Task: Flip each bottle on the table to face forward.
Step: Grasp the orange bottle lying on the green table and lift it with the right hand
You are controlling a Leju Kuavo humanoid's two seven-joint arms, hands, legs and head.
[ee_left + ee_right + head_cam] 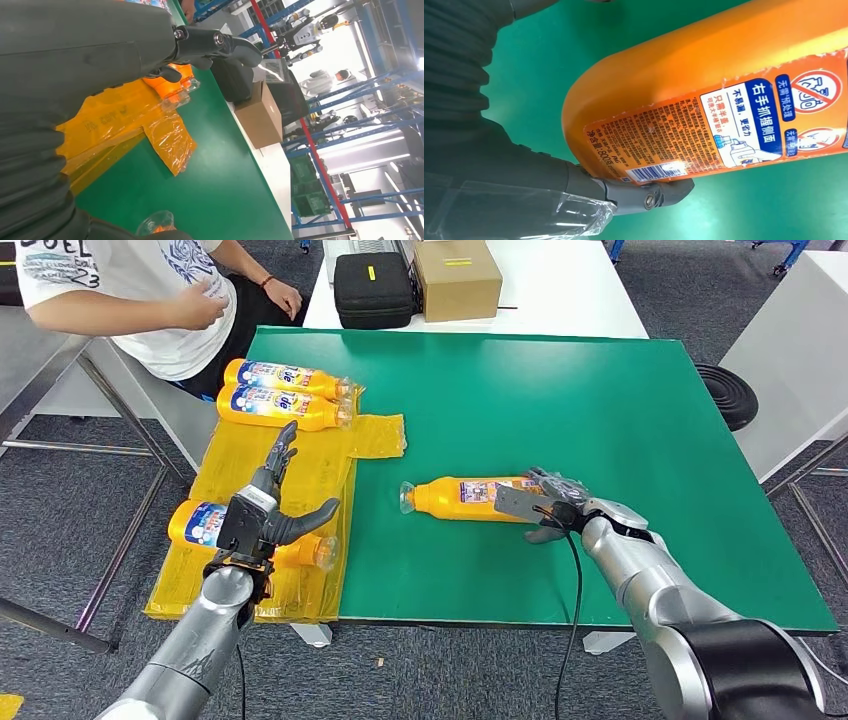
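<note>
Right hand [552,508] closed around base end of orange bottle [468,498] on green table [620,420]; bottle's long axis ran crosswise, cap pointing away from hand toward left hand [268,508]. Left hand hovered open, empty, over yellow sheet [250,465]. Back label up: Chinese text, barcode, "800".

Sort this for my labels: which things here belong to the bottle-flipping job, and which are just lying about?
Job: bottle in right hand; three bottles on yellow sheet; left hand.
Lying about: black case, cardboard box.
</note>
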